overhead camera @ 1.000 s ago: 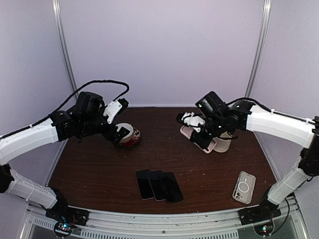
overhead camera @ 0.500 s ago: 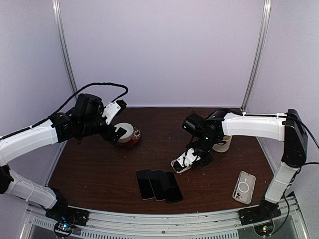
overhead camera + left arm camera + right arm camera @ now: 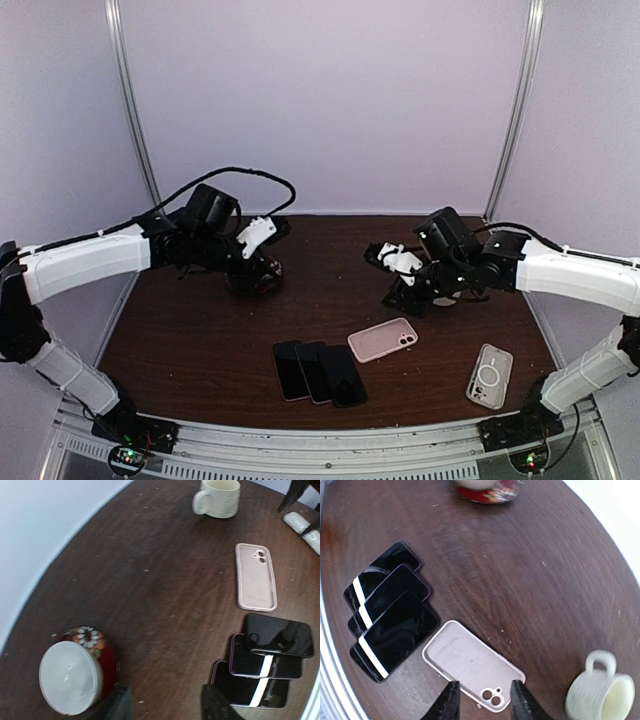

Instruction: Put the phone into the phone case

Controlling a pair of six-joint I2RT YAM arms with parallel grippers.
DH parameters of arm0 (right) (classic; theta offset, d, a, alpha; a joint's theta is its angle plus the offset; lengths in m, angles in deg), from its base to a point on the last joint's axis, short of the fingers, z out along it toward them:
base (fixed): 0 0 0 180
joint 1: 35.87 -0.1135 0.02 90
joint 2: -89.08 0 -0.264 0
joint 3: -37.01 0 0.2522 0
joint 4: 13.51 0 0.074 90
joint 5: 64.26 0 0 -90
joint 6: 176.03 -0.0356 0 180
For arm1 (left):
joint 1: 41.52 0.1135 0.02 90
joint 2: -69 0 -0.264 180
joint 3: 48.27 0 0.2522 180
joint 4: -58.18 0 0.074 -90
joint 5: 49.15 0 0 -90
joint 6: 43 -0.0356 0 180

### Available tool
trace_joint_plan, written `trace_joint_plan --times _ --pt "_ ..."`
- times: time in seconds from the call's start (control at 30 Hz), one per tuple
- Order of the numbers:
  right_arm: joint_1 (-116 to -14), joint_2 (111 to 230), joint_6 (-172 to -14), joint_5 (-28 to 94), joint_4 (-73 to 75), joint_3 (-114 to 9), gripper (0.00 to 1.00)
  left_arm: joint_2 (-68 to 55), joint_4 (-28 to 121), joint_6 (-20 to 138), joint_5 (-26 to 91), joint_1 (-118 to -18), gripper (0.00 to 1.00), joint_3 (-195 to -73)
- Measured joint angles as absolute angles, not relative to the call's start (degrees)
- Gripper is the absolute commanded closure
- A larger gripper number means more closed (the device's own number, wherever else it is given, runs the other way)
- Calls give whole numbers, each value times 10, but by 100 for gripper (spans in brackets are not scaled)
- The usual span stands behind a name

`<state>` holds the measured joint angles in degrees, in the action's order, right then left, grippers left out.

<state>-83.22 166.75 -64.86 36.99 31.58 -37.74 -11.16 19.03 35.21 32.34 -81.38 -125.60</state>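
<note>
Task items: three dark glossy phones [image 3: 318,372] lie overlapped in a row at the near middle of the bench [image 3: 200,340]. The pink phone case [image 3: 383,340] lies flat just beside their right end, with a thin gap showing in the wrist views.
Pink case detail: double camera cutout at one corner, raised rim all round. It looks to be open side up and has no phone in it.
Right end effector [image 3: 484,686]: released, fingers apart, gripping nothing. It hangs above the pink phone case, clear of it.
Left end effector [image 3: 164,695]: released, fingers partly spread with nothing between them, close over the bowl at the far left.
Bowl [image 3: 75,672]: red, with a white flower print.
Mug [image 3: 218,497]: cream, upright, far right.
Clear case [image 3: 490,376]: near right, well apart from the phones, with a ring and short bar mark on its back.
Lettering: no brand or text legible at this size.
</note>
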Motion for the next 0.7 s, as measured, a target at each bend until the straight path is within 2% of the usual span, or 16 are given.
trace_joint_plan --times 0.03,0.07,0.23,0.37,0.57,0.7 --pt "-831 1666 -700 348 315 -375 84 -135 186 357 302 -820 59 -1275" --pt "-829 1667 -769 317 317 -370 88 -166 182 360 279 -829 61 -1300" --pt "-827 1666 -993 229 323 -302 97 -327 186 412 189 -870 70 -1408" --pt "-824 1648 -1118 205 330 -236 100 -445 170 431 180 -893 70 -1483" --pt "-815 1669 -1198 219 325 -213 100 -539 141 429 204 -934 71 -1558" --pt "-814 1711 -1229 240 308 -208 100 -574 126 428 222 -943 76 -1585"
